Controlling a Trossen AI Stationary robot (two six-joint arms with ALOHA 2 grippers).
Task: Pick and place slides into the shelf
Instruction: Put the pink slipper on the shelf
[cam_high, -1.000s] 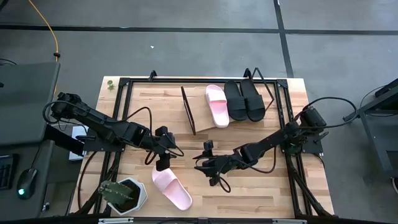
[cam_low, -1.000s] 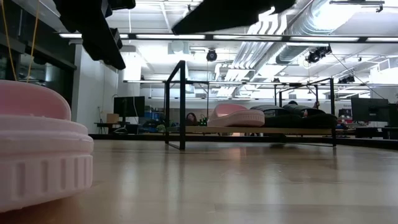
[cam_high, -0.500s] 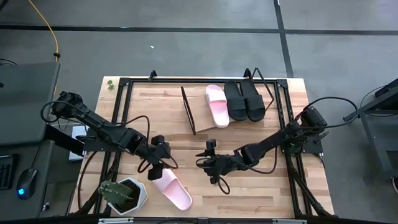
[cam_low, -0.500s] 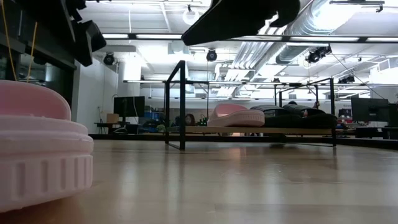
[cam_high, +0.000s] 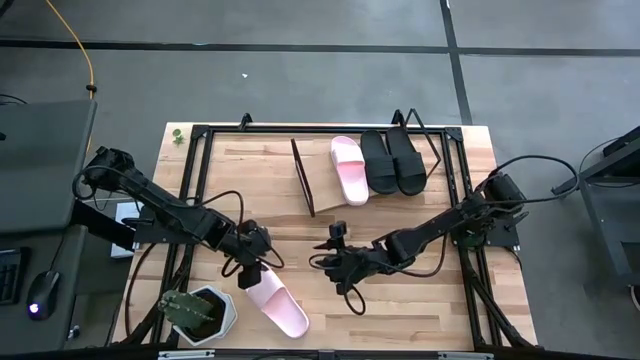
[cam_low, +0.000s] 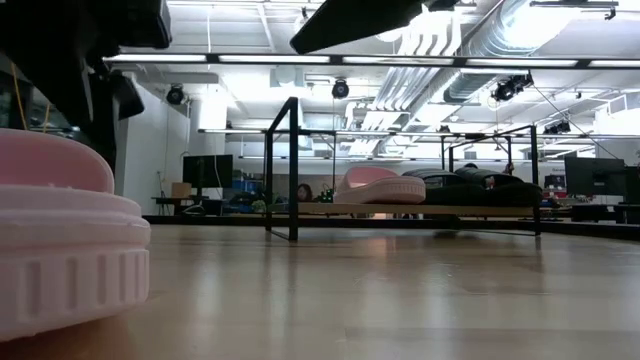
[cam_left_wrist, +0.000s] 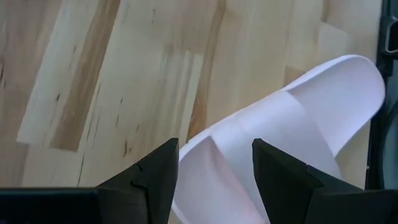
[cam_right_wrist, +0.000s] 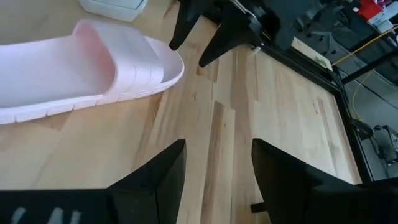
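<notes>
From above, the left gripper (cam_high: 254, 262) hangs over the toe end of the one pale pink slide (cam_high: 277, 304) left on the tabletop (cam_high: 420, 300), a placing that suits a reach for its strap; the right gripper (cam_high: 330, 262) waits mid-table, well apart from it. On the shelf (cam_high: 325, 195) at the far side lie a pink slide (cam_high: 350, 169) and two black slides (cam_high: 392, 161) side by side, with bare board on the pink one's left for the fourth. A white pot with a green plant (cam_high: 198, 312) stands just beside the loose slide's toe end and could crowd the approach. In the low view the loose slide's ribbed sole (cam_low: 65, 245) fills the near left with the left arm dark above it, while the shelf (cam_low: 400, 211) stands far off with its three slides on top. The left wrist view shows the gripper's own fingers (cam_left_wrist: 155, 177) spread wide and empty, one on each side of the slide's strap edge (cam_left_wrist: 298, 118), not yet touching. The right wrist view shows that gripper's fingers (cam_right_wrist: 155, 180) parted too, holding nothing, facing the pink slide (cam_right_wrist: 81, 65) and the left gripper (cam_right_wrist: 199, 34) above its toe.
</notes>
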